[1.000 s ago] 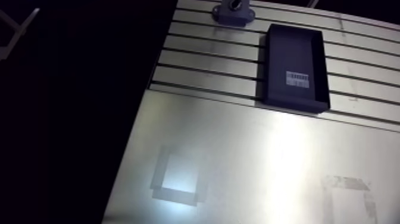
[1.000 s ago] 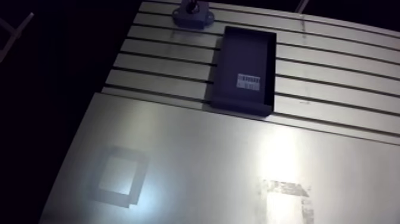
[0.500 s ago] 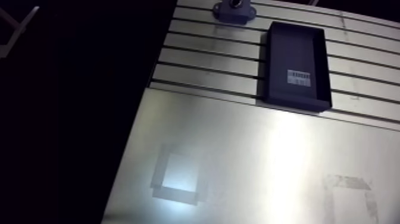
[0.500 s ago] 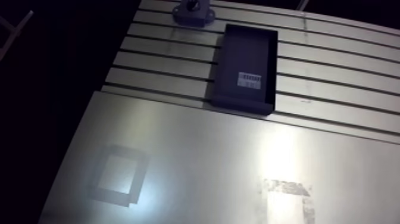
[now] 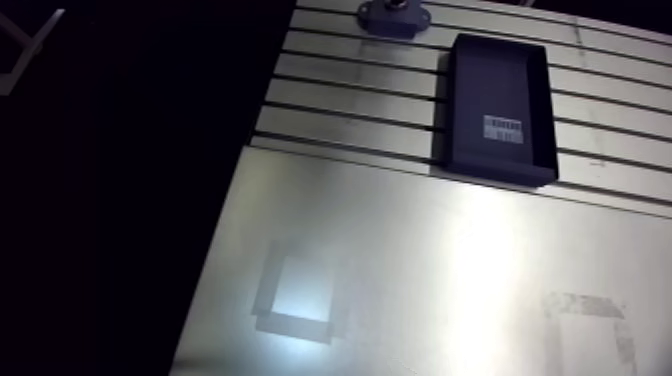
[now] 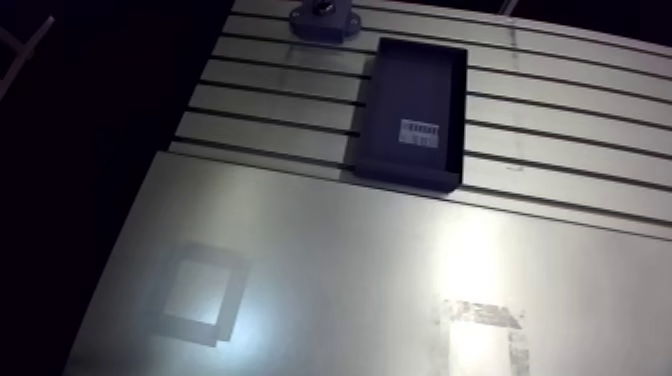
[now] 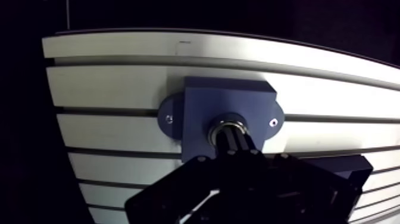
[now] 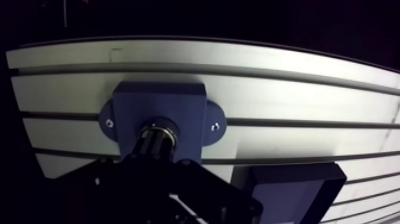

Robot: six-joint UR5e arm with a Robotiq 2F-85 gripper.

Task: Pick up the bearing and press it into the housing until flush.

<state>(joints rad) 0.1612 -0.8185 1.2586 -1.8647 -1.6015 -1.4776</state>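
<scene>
In the wrist view, the blue housing [image 7: 229,95] is a block with two screwed flanges that stands on the slotted table. In its bore sits the bearing [image 7: 221,124], of which a silvery ring shows. My gripper [image 7: 233,142] is shut. Its dark fingertips are together with no gap and rest on top of the bearing, hiding most of it. I cannot tell how deep the bearing sits. In the arm view the housing [image 6: 322,20] lies at the far edge of the table.
A dark empty tray [image 6: 415,110] with a white label lies on the slots right beside the housing and also shows beside the gripper [image 8: 291,184]. Nearer lies a smooth metal plate [image 6: 350,250] with two square tape outlines [image 6: 200,292] [image 6: 485,335].
The arm view has shifted slightly, so the housing now sits a little closer to the picture's edge. This is the camera moving. Nothing on the table has changed place.
</scene>
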